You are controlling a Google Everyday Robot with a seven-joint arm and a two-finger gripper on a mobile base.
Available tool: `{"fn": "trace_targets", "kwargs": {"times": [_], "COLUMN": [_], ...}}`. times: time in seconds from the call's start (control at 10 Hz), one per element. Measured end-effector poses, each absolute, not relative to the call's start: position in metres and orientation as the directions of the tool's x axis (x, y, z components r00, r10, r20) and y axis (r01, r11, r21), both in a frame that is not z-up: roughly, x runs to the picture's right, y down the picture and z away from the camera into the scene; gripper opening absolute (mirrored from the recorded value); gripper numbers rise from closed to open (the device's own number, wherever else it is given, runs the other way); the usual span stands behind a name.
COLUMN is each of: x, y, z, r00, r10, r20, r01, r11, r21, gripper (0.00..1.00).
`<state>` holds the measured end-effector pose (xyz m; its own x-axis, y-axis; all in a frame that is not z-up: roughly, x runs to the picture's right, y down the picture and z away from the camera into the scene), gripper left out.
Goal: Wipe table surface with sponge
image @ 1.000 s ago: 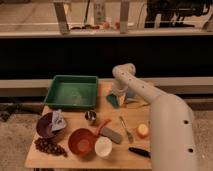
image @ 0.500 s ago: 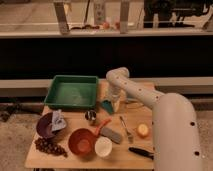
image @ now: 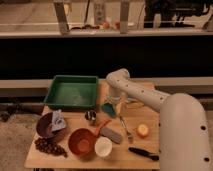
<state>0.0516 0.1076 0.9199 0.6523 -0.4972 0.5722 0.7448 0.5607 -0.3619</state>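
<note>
Plain tan bench (image: 65, 161). The white gripper (image: 113, 101) holds the teal sponge (image: 108, 109), beside the green tray (image: 72, 78). Orange bowl (image: 80, 142), white cup (image: 103, 147), grey block (image: 113, 135), purple bowl (image: 43, 126), dark red grapes (image: 48, 147), yellow-orange fruit (image: 143, 130).

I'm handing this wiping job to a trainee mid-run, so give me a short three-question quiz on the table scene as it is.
1. Multiple choice: where is the gripper?
A) inside the green tray
B) at the sponge, off the tray's front right corner
C) over the white cup
2. True or false: the sponge lies inside the green tray.
3. Fill in: the white cup stands beside the ___ bowl.

Key: 1 B. 2 false, it is held in the gripper. 3 orange, the orange bowl.
</note>
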Motion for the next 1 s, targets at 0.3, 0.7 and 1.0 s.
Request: {"fn": "trace_targets", "kwargs": {"times": [0.3, 0.7, 1.0], "x": [0.0538, 0.053, 0.0524], "y": [0.1049, 0.1054, 0.1057], "z": [0.9193, 0.9197, 0.9199], "r00": [0.658, 0.657, 0.656], "r10": [-0.487, -0.488, -0.488], "r20": [0.574, 0.575, 0.576], "r01": [0.736, 0.737, 0.737], "r11": [0.578, 0.577, 0.576], "r21": [-0.352, -0.352, -0.352], "gripper": [0.0, 0.0, 0.0]}}
